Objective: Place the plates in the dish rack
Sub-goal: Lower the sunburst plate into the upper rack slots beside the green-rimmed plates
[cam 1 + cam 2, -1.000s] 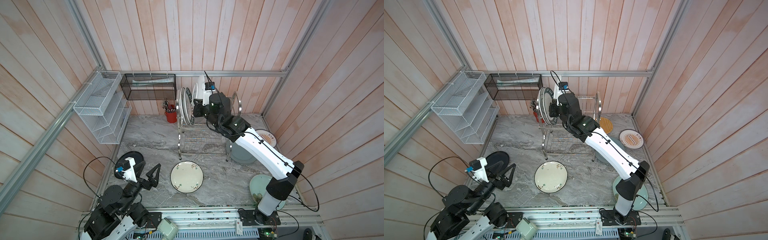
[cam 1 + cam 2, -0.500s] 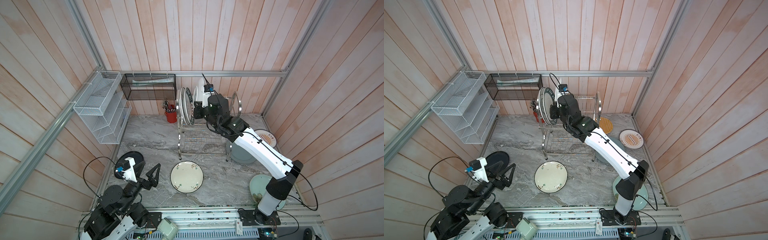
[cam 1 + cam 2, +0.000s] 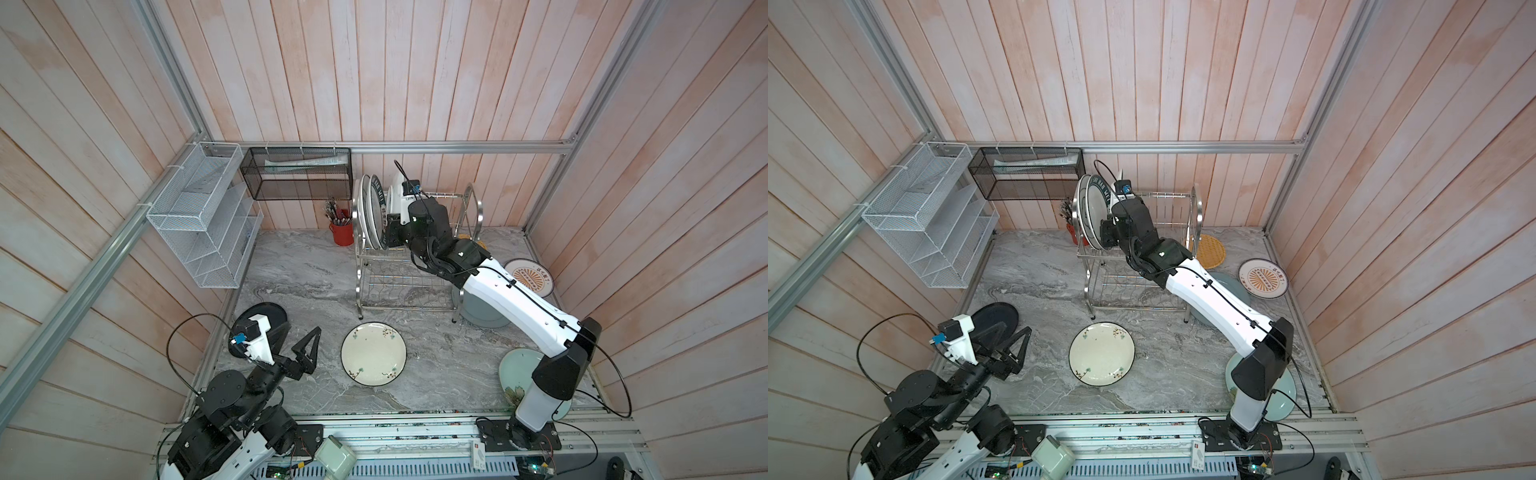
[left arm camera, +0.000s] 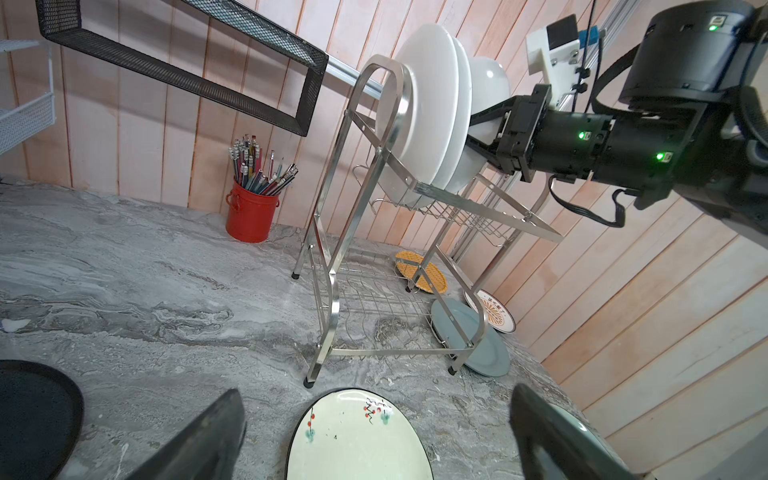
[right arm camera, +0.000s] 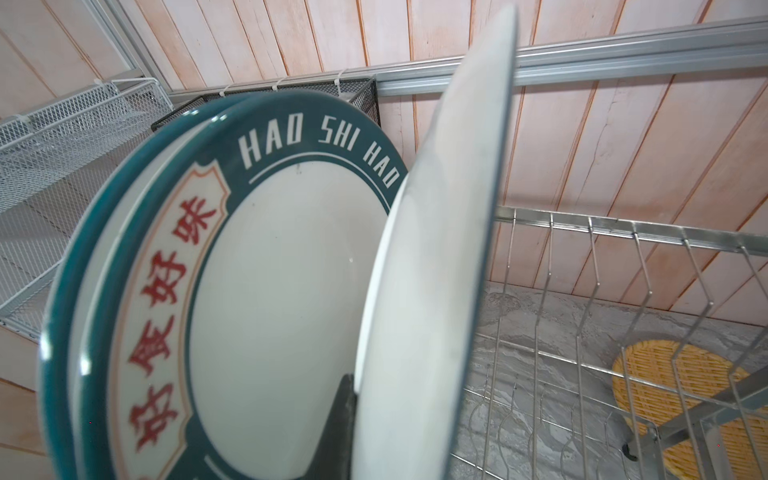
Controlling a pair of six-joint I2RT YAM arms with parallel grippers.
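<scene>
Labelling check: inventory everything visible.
dish rack: 1, steel, back centre
lettered plates: 2, teal rims, upper tier
white plate: 1, upper tier, gripped
floral plate: 1, cream, front centre
black plate: 1, front left
grey-blue plate: 1, beside rack's foot
sunburst plate: 1, orange, back right
lattice plate: 1, orange, back, right of rack
green plate: 1, pale, front right
red cup: 1, left of rack
mesh organiser: 1, white, left wall
mesh basket: 1, black, back wall
left gripper: open, front left
right gripper: shut on white plate

Nine plates [image 3: 1102,353], one dish rack [image 4: 478,208], one red pot [image 4: 250,216].
</scene>
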